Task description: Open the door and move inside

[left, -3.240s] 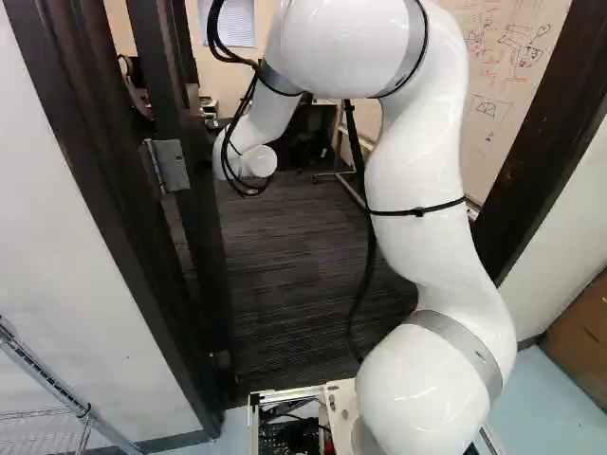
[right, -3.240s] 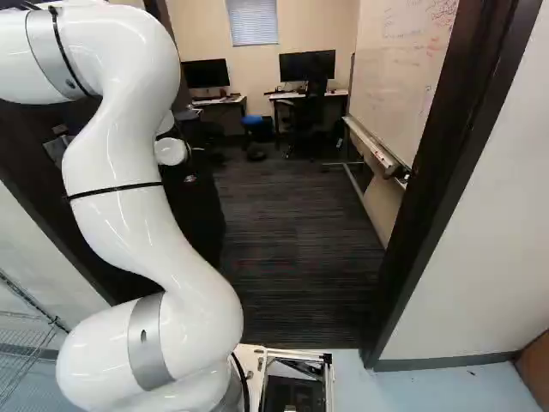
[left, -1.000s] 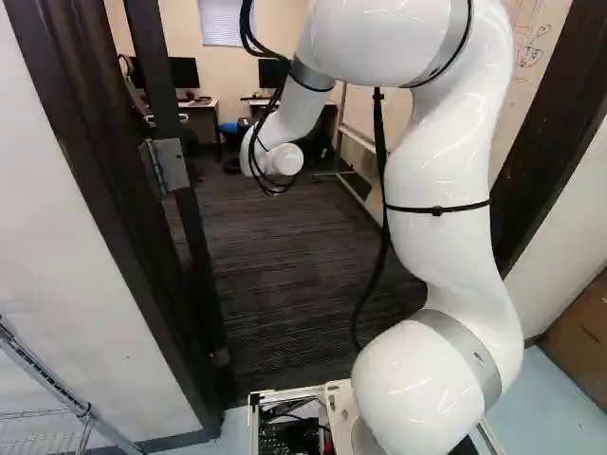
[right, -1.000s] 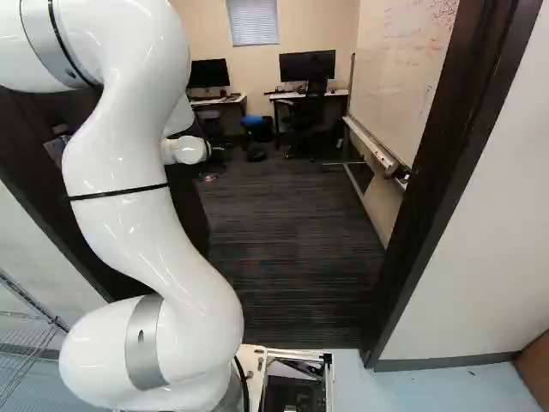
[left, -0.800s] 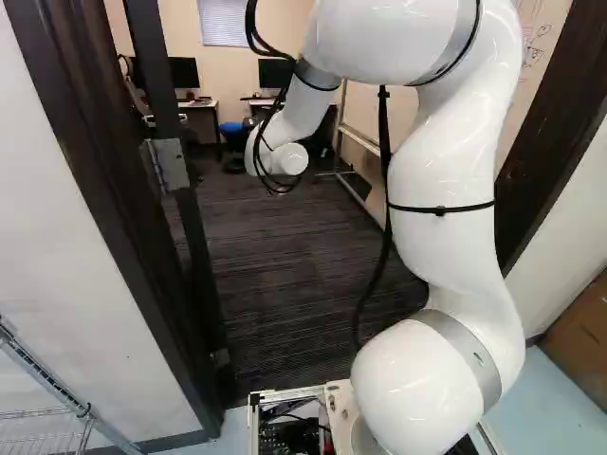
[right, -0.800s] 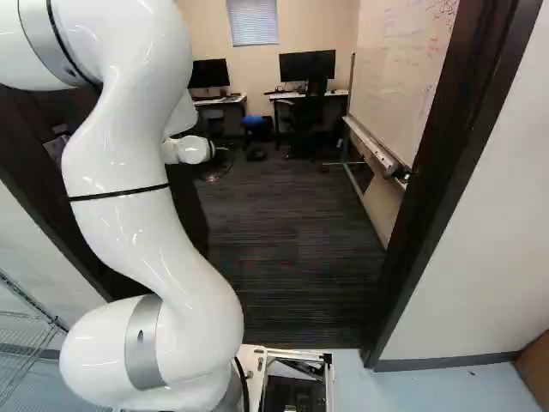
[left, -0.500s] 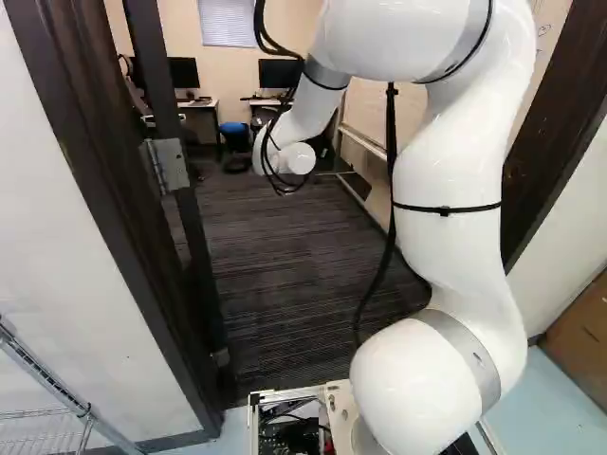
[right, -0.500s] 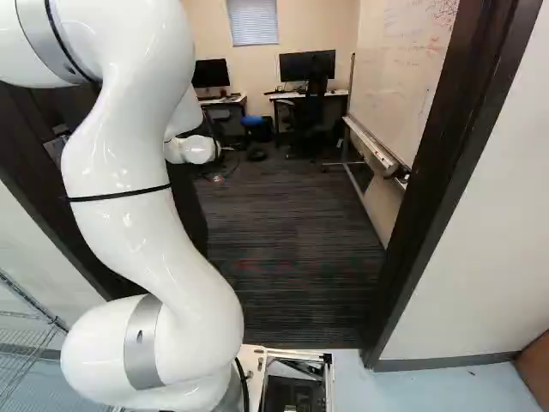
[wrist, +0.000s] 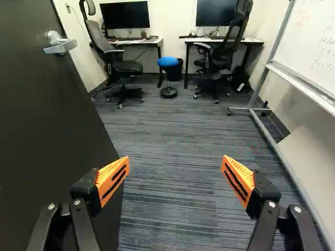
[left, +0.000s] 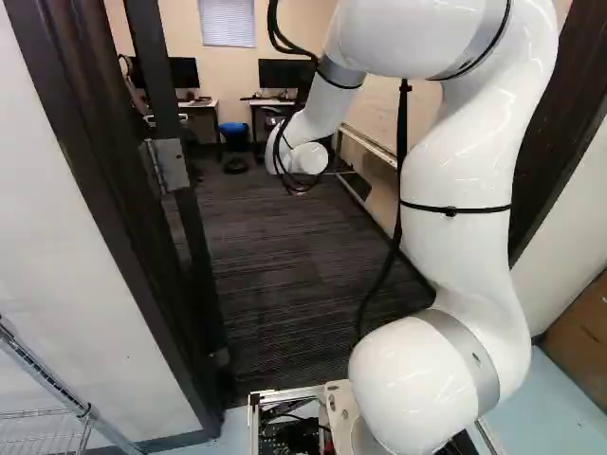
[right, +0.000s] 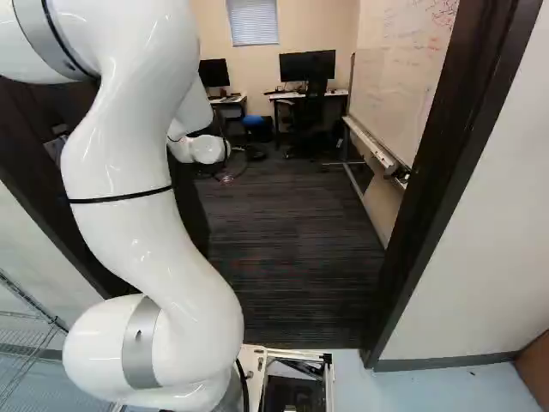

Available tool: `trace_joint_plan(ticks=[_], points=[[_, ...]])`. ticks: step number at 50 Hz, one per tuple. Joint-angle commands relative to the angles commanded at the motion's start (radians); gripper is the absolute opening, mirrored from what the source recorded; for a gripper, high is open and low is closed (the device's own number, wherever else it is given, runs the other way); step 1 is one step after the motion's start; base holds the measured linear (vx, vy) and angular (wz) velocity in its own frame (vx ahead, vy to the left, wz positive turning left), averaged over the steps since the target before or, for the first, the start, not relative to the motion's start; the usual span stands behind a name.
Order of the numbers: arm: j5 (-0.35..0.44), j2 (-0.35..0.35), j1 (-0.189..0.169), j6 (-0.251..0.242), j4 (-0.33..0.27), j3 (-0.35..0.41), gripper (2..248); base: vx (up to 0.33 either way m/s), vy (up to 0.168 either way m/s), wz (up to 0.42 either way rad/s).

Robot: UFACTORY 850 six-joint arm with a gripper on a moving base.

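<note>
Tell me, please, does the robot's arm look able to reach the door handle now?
Probably yes. The gripper is open, and the wrist view shows nothing between it and the door handle. The handle sits ahead and to one side, on the open door, so the arm would likely need to swing.

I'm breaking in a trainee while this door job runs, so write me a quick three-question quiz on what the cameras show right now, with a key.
1. True or false: the door stands open, with carpet in view beyond the doorway.
2. Which thing has a blue seat? a) the office chair nearest the door; b) the stool by the desks; c) the office chair nearest the whiteboard.
3. Fill in one word: the gripper is ____, with nothing held between its fingers.

Key: 1 true; 2 b; 3 open.
</note>
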Motion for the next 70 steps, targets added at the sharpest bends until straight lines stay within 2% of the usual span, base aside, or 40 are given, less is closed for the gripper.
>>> trace_joint_plan(ticks=[20,45,70], points=[[0.000,0.016,-0.053,0.000,0.000,0.019,247,0.000,0.000,0.000],[0.009,0.038,-0.059,0.000,-0.002,0.050,247,0.000,0.000,0.000],[0.038,0.113,-0.077,0.000,-0.007,0.152,247,0.000,0.000,0.000]])
